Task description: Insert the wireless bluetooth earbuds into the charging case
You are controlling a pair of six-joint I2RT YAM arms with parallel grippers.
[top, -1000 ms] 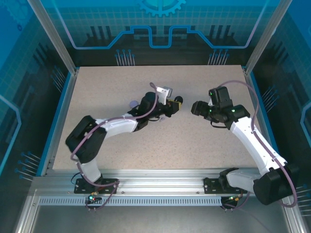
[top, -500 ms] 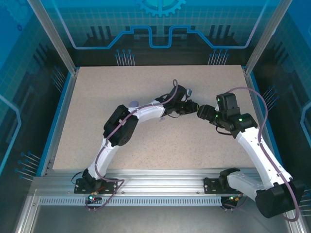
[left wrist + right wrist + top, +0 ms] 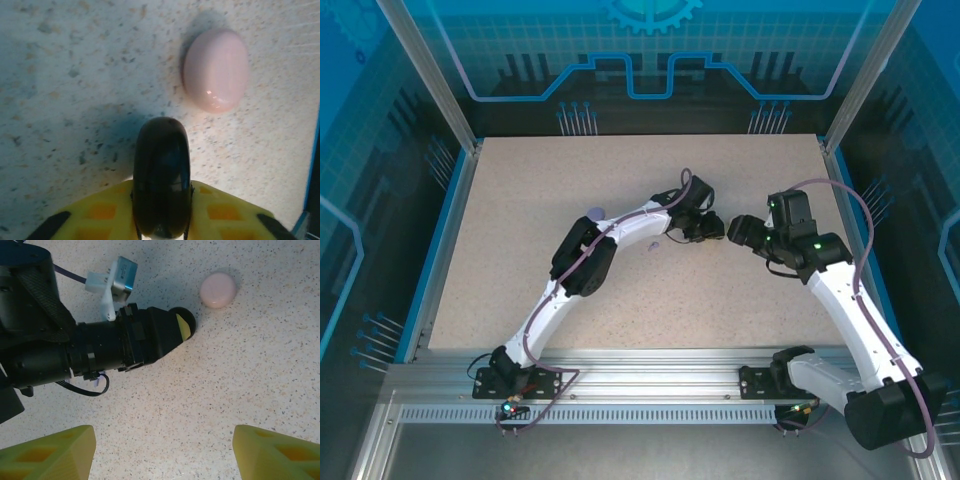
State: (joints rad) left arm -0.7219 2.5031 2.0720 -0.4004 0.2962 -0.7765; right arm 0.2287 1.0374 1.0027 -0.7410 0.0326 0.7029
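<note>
A black round charging case (image 3: pixel 161 150) stands on edge between the yellow fingers (image 3: pixel 100 210) of my left gripper (image 3: pixel 161 189), which is shut on it low over the table. Just beyond it lies a closed pale pink case (image 3: pixel 215 70). In the top view the left gripper (image 3: pixel 712 226) reaches right, almost tip to tip with my right gripper (image 3: pixel 738 230). My right gripper (image 3: pixel 164 442) is open with bare table between its fingers; ahead of it are the black case (image 3: pixel 183 323) and the pink case (image 3: pixel 218 289). A tiny lilac piece (image 3: pixel 654 243), possibly an earbud, lies under the left forearm.
A lilac round case (image 3: pixel 596 213) sits on the speckled table (image 3: pixel 520 280) just beyond the left arm's elbow. The left arm's wrist and cable (image 3: pixel 60 355) cross the upper left of the right wrist view. Blue rails edge the table's sides.
The left arm has stretched rightward and lowered its gripper toward the right gripper. The right gripper shifted slightly right and turned toward it. In the last half second little moved.
</note>
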